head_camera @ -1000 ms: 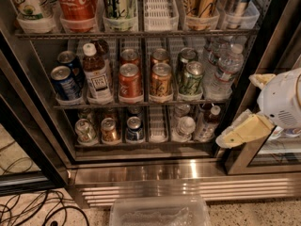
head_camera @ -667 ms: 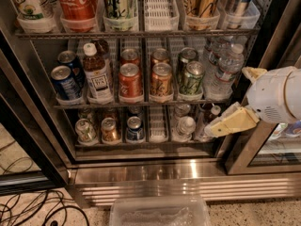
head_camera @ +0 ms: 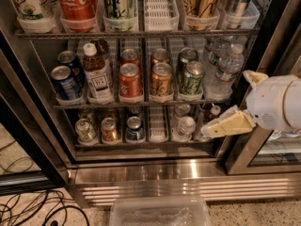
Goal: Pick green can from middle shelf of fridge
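Observation:
The green can stands upright at the front of the middle shelf, in the lane right of the orange can and the red can. A second can stands behind it. The fridge is open, with three wire racks in view. My gripper, cream-coloured on a white rounded wrist, is at the right edge of the fridge opening. It points left, below and to the right of the green can, at about the level of the bottom shelf, and is not touching the can.
Water bottles stand right of the green can, between it and my gripper. Blue cans and a tea bottle fill the left lanes. The bottom shelf holds cans and bottles. A clear plastic bin and cables lie on the floor.
My gripper and wrist have moved left, toward the fridge opening. The cans and bottles have not moved.

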{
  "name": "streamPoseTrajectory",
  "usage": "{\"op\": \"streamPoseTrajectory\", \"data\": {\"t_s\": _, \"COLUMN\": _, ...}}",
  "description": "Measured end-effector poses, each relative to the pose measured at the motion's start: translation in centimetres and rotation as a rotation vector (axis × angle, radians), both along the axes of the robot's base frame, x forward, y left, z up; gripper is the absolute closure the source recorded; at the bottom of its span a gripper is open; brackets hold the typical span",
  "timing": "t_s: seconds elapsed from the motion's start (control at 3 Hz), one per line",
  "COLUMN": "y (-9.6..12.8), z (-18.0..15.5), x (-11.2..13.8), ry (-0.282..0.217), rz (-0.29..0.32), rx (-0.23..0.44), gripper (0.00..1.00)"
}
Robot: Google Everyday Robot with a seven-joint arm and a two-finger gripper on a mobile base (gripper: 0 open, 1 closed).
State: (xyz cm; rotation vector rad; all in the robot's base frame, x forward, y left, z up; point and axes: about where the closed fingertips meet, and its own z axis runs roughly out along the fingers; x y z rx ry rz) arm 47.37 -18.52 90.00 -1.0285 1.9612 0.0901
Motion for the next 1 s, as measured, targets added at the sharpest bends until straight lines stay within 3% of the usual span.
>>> {"op": "streamPoseTrajectory", "data": {"t_s": 0.33, "y": -0.3, "z": -2.7, "x": 0.4, "ry": -0.074, "rz": -0.065, "rx": 0.095, "gripper": 0.00}}
{"op": "streamPoseTrajectory", "data": {"t_s": 0.67, "y": -2.0, "z": -3.9, "x": 1.8, "ry": -0.174, "rz": -0.173, "rx": 0.210, "gripper": 0.00}}
{"op": "streamPoseTrajectory", "data": {"t_s": 1.0, "y": -3.0, "z": -4.5, "x": 2.8, "ry": -0.243, "rz": -0.250, "rx": 0.312, "gripper": 0.00}}
